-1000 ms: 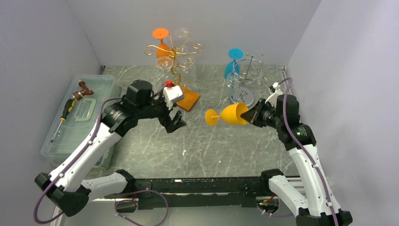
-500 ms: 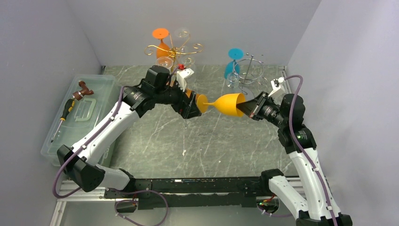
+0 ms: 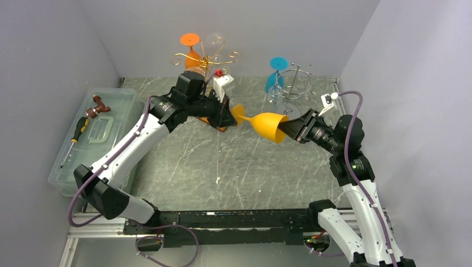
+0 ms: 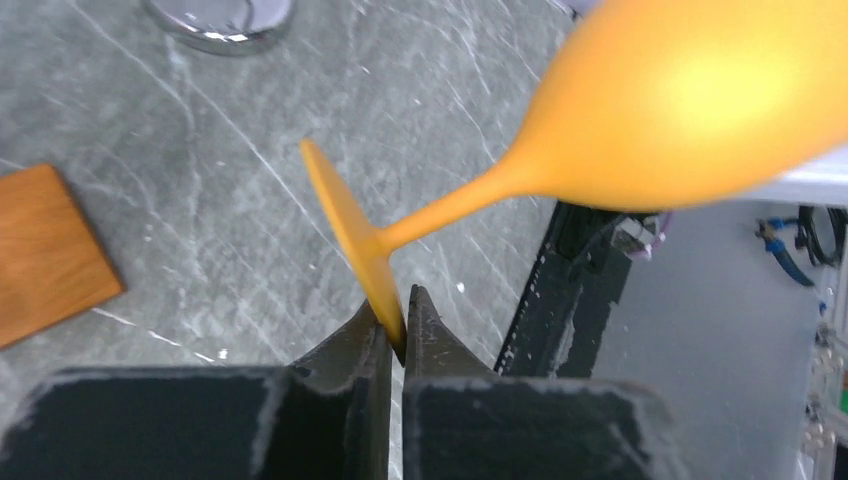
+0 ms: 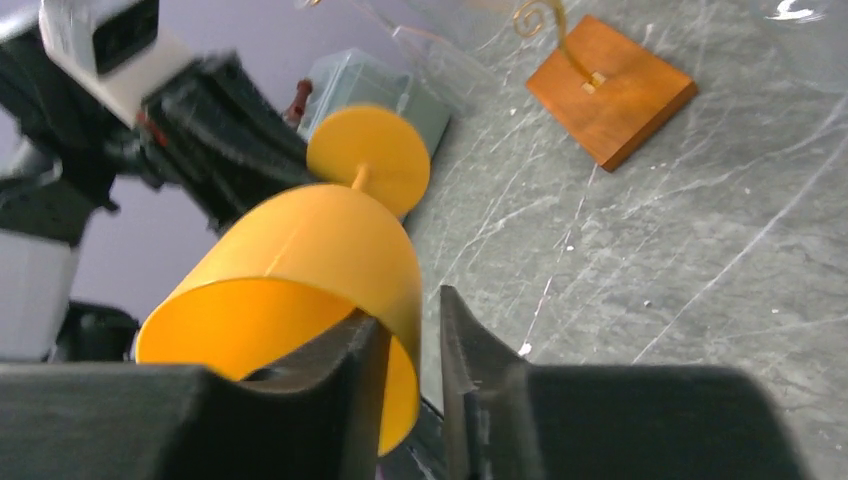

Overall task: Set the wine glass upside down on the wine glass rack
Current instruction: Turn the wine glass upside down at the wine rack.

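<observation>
The orange wine glass [image 3: 267, 125] hangs on its side above the table [image 3: 250, 178], spanned between both arms. The right claw [image 5: 410, 310] straddles the bowl's rim, one finger inside and one outside, slightly parted, with a sliver of gap at the outer finger. The left claw [image 4: 393, 300] is pinched tight on the foot's edge. Behind them stand a gold wire rack [image 3: 231, 55] and a silver wire rack [image 3: 298, 75], each with glasses hanging from it.

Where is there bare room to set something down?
Bare tabletop lies in front, between arms and near rail. Crowded: the back edge, with the gold rack and silver rack; mid-table, where the wine glass spans left gripper and right gripper; the left side, filled by the bin.
</observation>
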Tool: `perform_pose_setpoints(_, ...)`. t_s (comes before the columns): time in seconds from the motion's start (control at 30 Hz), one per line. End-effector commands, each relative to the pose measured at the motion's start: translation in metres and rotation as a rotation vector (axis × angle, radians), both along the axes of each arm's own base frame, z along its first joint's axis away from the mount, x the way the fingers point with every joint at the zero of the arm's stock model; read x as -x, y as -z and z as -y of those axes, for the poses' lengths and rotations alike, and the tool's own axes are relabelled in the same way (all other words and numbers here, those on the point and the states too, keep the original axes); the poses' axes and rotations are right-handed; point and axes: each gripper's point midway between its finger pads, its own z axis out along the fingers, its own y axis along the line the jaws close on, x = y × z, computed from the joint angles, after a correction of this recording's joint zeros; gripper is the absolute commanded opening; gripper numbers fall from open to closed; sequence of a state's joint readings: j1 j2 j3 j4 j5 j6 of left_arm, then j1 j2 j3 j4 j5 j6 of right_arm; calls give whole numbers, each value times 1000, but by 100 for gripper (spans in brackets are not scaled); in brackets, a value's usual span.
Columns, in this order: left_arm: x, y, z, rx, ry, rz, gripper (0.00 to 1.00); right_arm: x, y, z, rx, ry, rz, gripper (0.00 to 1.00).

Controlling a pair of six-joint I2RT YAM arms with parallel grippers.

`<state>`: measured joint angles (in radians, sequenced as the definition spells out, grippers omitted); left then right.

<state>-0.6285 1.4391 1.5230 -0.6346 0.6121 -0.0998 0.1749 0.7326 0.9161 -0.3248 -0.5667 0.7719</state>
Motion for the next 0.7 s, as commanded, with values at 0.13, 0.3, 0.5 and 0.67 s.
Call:
perform_pose_setpoints(0.13, -10, -55, -12, -6, 43, 299, 0, 21, -7, -9, 83, -144, 53, 69)
perform_pose_setpoints(0.3, -13, -74, -32, -71, 78, 586, 0, 49, 12, -13, 198, -311, -12, 100)
perform_pose_setpoints(0.5, 0, -80, -56, -195, 207, 1023, 0, 67, 5, -11, 260, -376, 7, 100)
perform_pose_setpoints(0.67, 12, -88, -70, -269, 275, 1310, 0, 72, -4, -20, 211, -442, 26, 100)
